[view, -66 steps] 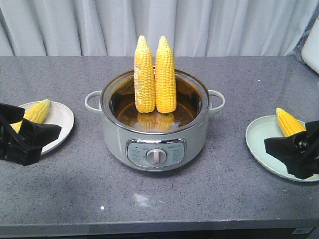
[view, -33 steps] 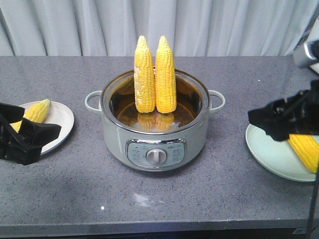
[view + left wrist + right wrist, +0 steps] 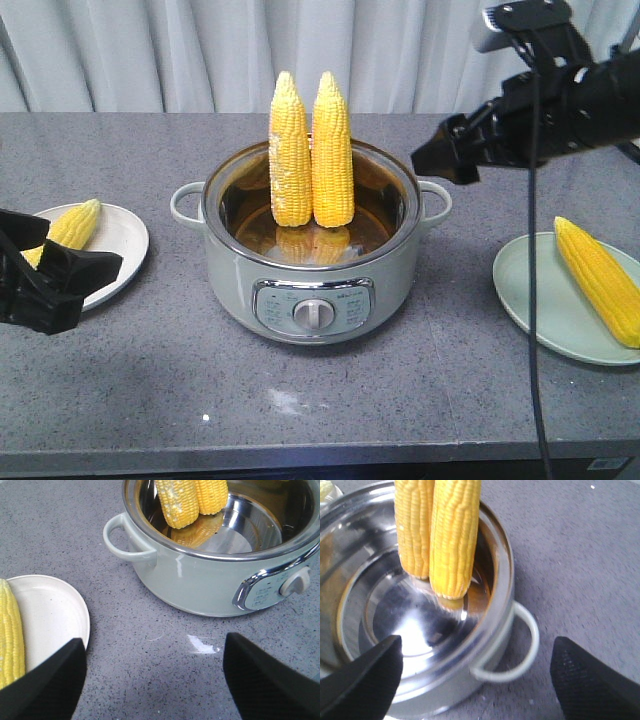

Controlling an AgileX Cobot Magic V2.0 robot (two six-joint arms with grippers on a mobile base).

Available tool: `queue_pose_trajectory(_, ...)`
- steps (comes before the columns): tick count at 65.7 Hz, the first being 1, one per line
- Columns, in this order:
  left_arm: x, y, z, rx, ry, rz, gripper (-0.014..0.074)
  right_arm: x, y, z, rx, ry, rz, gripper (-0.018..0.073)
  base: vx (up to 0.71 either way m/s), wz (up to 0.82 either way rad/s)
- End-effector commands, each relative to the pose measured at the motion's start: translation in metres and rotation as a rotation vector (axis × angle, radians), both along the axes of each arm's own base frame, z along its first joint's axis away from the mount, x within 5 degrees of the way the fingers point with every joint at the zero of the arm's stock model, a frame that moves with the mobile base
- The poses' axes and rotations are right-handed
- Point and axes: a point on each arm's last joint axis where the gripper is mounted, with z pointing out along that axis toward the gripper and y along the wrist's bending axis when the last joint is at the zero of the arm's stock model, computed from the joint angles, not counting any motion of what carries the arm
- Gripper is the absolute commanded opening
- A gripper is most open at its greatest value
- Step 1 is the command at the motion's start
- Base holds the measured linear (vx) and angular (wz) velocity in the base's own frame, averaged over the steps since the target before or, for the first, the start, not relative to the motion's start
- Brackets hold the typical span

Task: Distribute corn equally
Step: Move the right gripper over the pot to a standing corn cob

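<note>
Two cobs of corn stand upright side by side in the pale green pot [image 3: 230, 270]: the left cob [image 3: 290, 150] has whitish patches, the right cob [image 3: 332, 150] is plain yellow. A third cob [image 3: 72, 225] lies on the white plate [image 3: 120, 245], and a fourth [image 3: 600, 282] lies on the pale green plate [image 3: 540, 300]. My left gripper [image 3: 95, 290] is open and empty, low over the table at the white plate's near edge. My right gripper [image 3: 440, 160] hangs open and empty in the air above the pot's right handle [image 3: 517, 645], facing the upright cobs [image 3: 452, 535].
The pot has a control panel with a knob [image 3: 313, 313] on its front and a handle [image 3: 185, 203] on each side. A grey curtain hangs behind the speckled grey table [image 3: 320, 400]. A cable [image 3: 532, 300] dangles from the right arm down past the green plate.
My right gripper let go of the cob on the green plate and swung left toward the pot. The left gripper and its cob stayed put.
</note>
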Motion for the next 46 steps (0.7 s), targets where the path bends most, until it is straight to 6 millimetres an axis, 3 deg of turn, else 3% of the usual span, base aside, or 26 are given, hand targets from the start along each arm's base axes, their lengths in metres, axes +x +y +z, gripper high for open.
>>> queue_pose_trajectory(1, -0.001, -0.001, 0.016, -0.05, -0.086, 0.009, 0.0538, 0.012, 0.006, 0.022, 0.041, -0.099, 0.029, 0.0582, 0.0, 0.0)
queue_pose_trajectory(17, -0.001, -0.001, 0.016, -0.05, -0.086, 0.009, 0.0538, 0.053, 0.023, 0.014, 0.089, -0.107, 0.138, 0.0582, 0.0, 0.0)
queue_pose_trajectory(46, -0.001, -0.001, 0.016, -0.05, -0.086, 0.009, 0.0538, 0.109, 0.044, -0.001, 0.193, -0.091, 0.237, 0.0582, 0.0, 0.0)
